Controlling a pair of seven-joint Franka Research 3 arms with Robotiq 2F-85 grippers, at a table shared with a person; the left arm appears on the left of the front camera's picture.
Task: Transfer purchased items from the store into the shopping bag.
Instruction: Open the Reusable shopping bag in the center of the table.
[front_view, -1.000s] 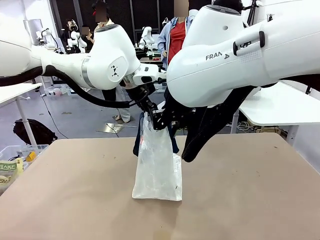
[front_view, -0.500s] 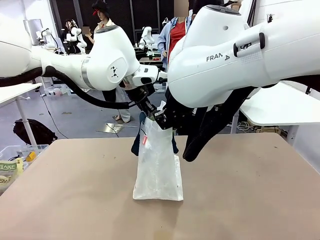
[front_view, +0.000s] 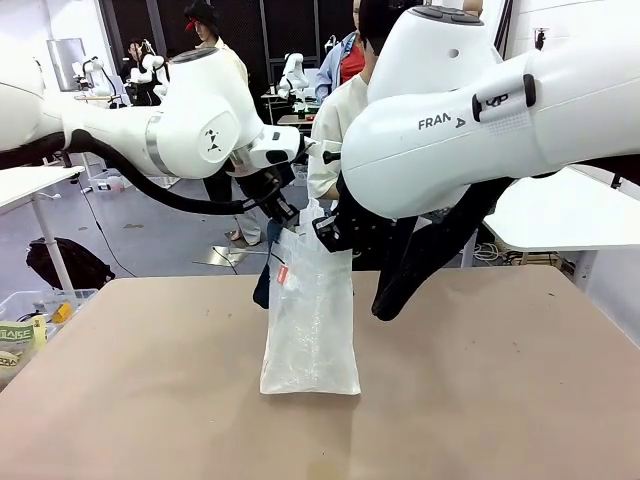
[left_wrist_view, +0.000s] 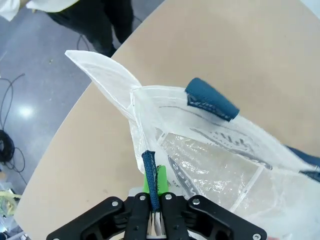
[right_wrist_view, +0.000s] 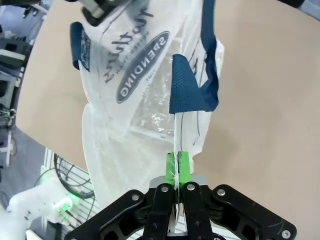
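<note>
Left gripper (left_wrist_view: 154, 181) clenched tight on a dark navy strap handle (left_wrist_view: 150, 175) at the rim of the tall translucent white plastic bag (front_view: 310, 320). Right gripper (right_wrist_view: 177, 162) pinched flat on the opposite rim edge, second navy strap end (right_wrist_view: 187, 87) just ahead of its fingertips. Bag hangs between and beneath both grippers, base down on the tan table (front_view: 500, 400).

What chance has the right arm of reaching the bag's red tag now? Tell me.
Probably not: the right arm's fingers are shut on the shopping bag's rim, the left arm's fingers on its other side. Reaching the red tag would mean letting go.
</note>
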